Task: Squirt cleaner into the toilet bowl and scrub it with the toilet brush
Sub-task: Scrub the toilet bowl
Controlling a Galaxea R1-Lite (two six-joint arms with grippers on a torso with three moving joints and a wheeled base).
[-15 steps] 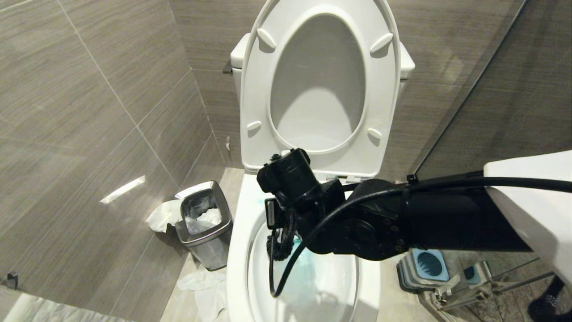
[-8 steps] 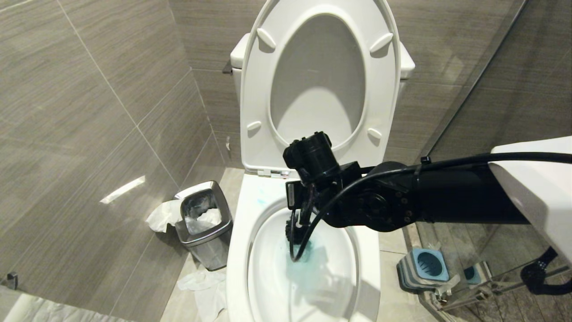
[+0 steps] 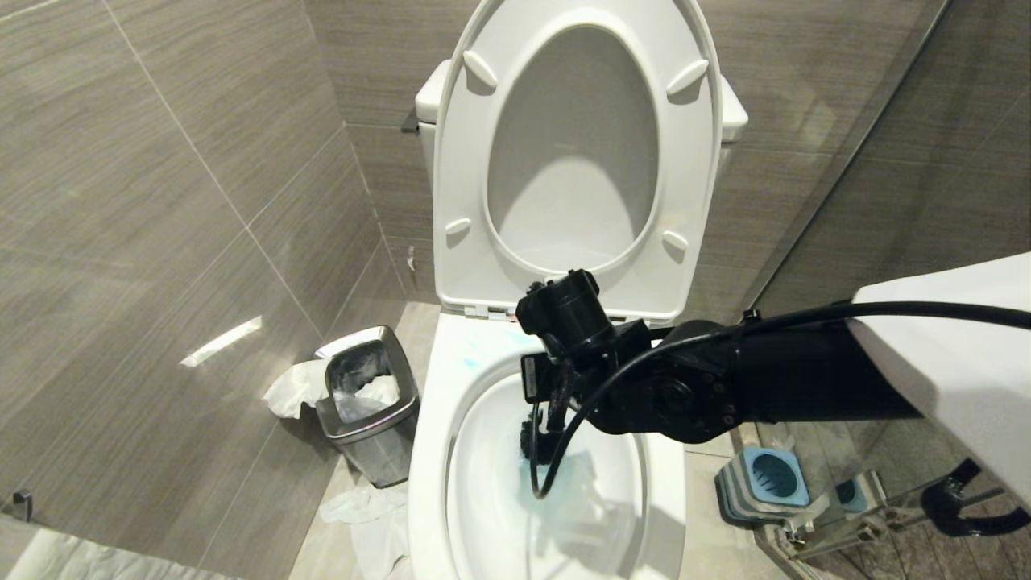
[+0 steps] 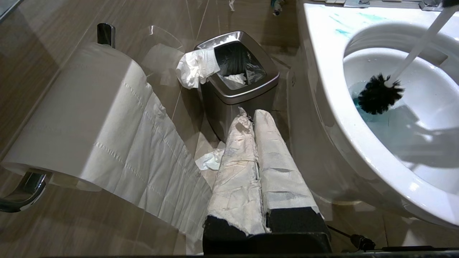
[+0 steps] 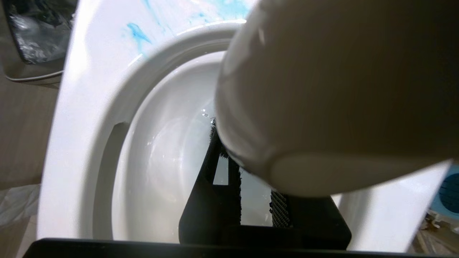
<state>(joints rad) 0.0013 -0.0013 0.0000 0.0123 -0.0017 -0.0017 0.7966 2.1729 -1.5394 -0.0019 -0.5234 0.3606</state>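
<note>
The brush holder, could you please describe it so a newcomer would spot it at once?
Start at the white toilet. On the floor to its right, by the glass wall, stands the brush holder: a square grey base with a round blue socket, unlike the steel bin on the other side.

Right arm reaches in from the right, forearm near level, wrist bent down. Right gripper (image 3: 548,403) points downward, fingers (image 5: 218,172) clamped on a handle. Left gripper (image 4: 255,150) idle, low, its paper-wrapped fingers pressed together.
</note>
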